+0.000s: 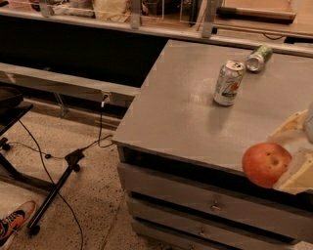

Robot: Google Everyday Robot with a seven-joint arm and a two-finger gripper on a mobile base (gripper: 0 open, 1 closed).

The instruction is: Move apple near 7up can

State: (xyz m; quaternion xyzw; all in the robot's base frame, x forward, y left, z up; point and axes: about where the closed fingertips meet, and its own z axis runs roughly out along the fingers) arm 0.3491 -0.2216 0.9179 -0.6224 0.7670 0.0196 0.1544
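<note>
The round orange-red apple (265, 164) is held in the air above the front edge of the grey table (181, 112), near its right end. My gripper (287, 158) reaches in from the right edge of the view, and its cream fingers (299, 178) are closed around the apple's right side. The 7up can (229, 83), silver-white with green lettering, stands upright on the table farther back and a little left of the apple, well apart from it.
A mostly green can (258, 57) lies on its side behind the 7up can. Drawers (205, 205) sit under the table top. A shelf with clutter (112, 10) runs along the back. Cables and a stand (58, 185) lie on the floor at left.
</note>
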